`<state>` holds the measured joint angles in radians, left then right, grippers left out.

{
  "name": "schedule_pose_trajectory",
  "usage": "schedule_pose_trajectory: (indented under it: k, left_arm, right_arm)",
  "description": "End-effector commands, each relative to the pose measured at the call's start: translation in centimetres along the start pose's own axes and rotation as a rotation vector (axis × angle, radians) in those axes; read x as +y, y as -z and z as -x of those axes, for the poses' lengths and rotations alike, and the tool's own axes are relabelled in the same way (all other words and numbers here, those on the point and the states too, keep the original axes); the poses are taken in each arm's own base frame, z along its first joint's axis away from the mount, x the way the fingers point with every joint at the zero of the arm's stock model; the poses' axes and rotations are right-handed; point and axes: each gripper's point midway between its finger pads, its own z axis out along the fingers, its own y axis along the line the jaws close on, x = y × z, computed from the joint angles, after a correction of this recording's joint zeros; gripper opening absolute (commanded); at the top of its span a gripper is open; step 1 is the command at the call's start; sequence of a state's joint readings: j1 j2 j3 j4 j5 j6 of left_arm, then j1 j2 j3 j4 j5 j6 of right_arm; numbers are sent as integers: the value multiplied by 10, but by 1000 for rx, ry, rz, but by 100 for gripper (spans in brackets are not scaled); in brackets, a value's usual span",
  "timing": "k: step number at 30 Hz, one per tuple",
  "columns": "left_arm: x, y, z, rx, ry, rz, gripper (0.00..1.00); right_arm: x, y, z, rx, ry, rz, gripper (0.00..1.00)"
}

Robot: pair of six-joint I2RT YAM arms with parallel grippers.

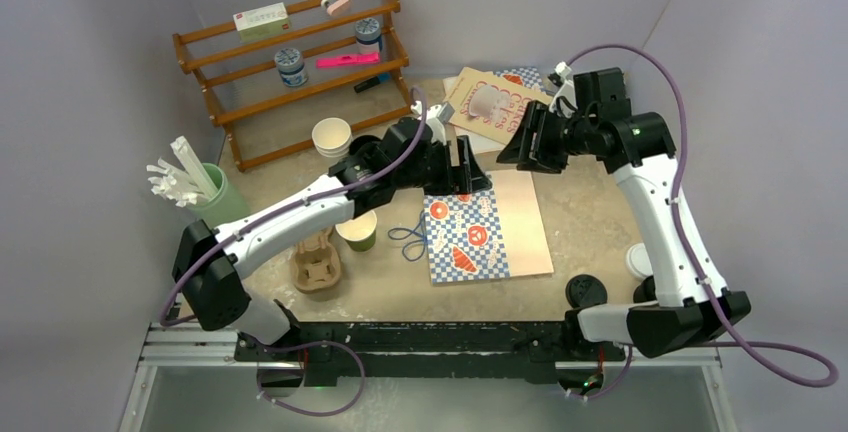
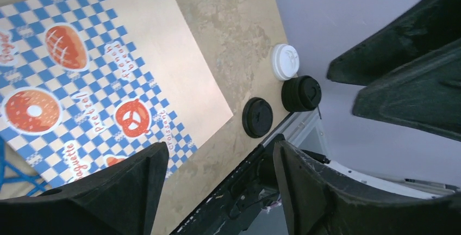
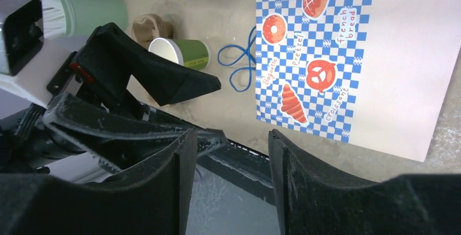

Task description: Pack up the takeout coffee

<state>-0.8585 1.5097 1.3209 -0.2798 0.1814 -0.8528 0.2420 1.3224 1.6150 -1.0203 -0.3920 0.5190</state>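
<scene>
1. I see the left pincer [image 2: 220, 156] spread wide and empty, above the checkered bag [image 1: 470, 232].
2. Right pincer [image 3: 228, 148] - also agape, holding nothing.
3. The takeout coffee [image 2: 301, 93] stands at the bench's [image 2: 239, 28] near edge - just beside a white lid [image 2: 285, 61].

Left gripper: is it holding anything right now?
No, the left gripper is open and empty; the table and its near edge show through the gap.

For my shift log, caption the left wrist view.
Left gripper, fingers open, over the checkered bakery bag; black lid, taller black lidded item and white lid by the table edge.
</scene>
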Motion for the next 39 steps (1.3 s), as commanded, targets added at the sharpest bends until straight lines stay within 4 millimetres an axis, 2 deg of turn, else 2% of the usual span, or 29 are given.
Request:
schedule_pose_trajectory:
  k: [1, 3, 6, 9, 11, 13, 15, 19, 24, 29, 32, 36, 39]
  left_arm:
    - [20, 20, 7, -69, 22, 115, 71]
    - [33, 33, 7, -94, 27, 168, 65]
    - [61, 45, -5, -75, 73, 218, 59]
    - [92, 46, -29, -6, 97, 297, 57]
    - [110, 48, -43, 36, 98, 362, 57]
    - [119, 52, -51, 54, 99, 399, 57]
    - [126, 58, -47, 26, 82, 429, 55]
    - [141, 78, -39, 3, 44, 489, 46]
    - [136, 112, -17, -78, -11, 505, 45]
    - [134, 153, -1, -183, -5, 554, 41]
    - [135, 178, 7, -250, -1, 596, 38]
    - [134, 207, 12, -319, 9, 628, 36]
    - [132, 225, 12, -354, 17, 636, 36]
  right_arm:
    - [5, 10, 5, -55, 62, 18, 52]
    - [-14, 1, -2, -49, 107, -35, 52]
    - [-32, -15, -17, -33, 92, -51, 54]
    - [-40, -26, -29, -26, 88, -44, 65]
    - [-43, -35, -35, -14, 102, -43, 69]
    - [-41, -47, -42, -6, 125, -36, 69]
    - [-39, -61, -52, 16, 139, -30, 65]
    - [-21, -93, -68, 40, 158, 59, 55]
    - [7, -132, -79, 57, 228, 130, 55]
    - [32, -170, -99, 94, 354, 93, 52]
    - [38, -190, -113, 104, 424, 77, 50]
    - [40, -215, -123, 103, 416, 48, 49]
    - [51, -231, -131, 57, 428, 52, 43]
